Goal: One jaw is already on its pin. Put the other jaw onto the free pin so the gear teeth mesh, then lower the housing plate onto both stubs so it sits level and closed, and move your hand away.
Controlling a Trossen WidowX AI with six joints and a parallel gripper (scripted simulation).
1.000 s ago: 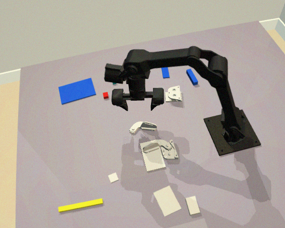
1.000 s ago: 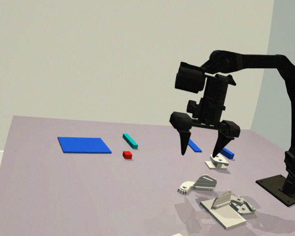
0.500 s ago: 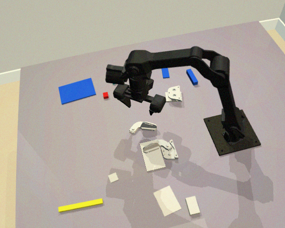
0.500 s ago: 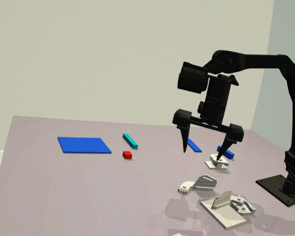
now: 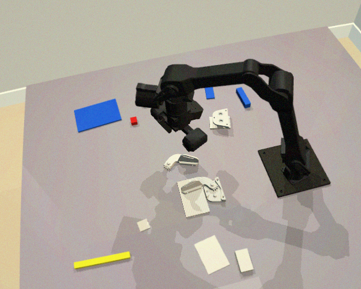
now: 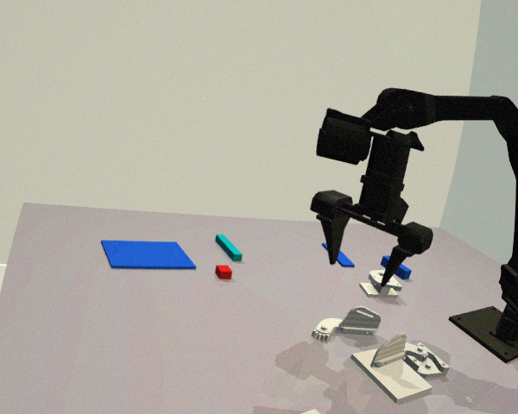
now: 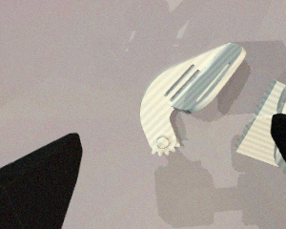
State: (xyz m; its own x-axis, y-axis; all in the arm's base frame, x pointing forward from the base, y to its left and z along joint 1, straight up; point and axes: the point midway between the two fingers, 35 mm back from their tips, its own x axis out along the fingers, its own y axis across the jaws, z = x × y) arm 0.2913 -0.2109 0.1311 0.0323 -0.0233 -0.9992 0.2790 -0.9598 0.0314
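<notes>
My gripper [image 6: 357,273] [image 7: 176,134] is open and empty, high above the table. The loose jaw [image 5: 174,158] [image 6: 328,324] [image 7: 153,107] lies on the table, its toothed end away from the base; in the wrist view it shows between the fingertips. The other jaw [image 5: 191,186] [image 6: 391,349] sits on one pin of the base [image 5: 211,198] [image 6: 434,370], its finger over a ribbed white slab [image 5: 195,207] [image 6: 400,383] [image 7: 257,144]. The free pin [image 5: 214,195] [image 6: 427,366] stands bare. The housing plate [image 5: 217,117] [image 6: 374,277] rests on a small white stand [image 5: 211,123].
A red cube [image 5: 133,120] [image 6: 224,272], a teal bar [image 6: 228,247], a large blue sheet [image 5: 97,115] [image 6: 148,254] and two smaller blue pieces lie toward the back. A yellow bar [image 5: 101,259] and several pale pieces lie at the front. The arm's base plate [image 5: 269,164] is at the right.
</notes>
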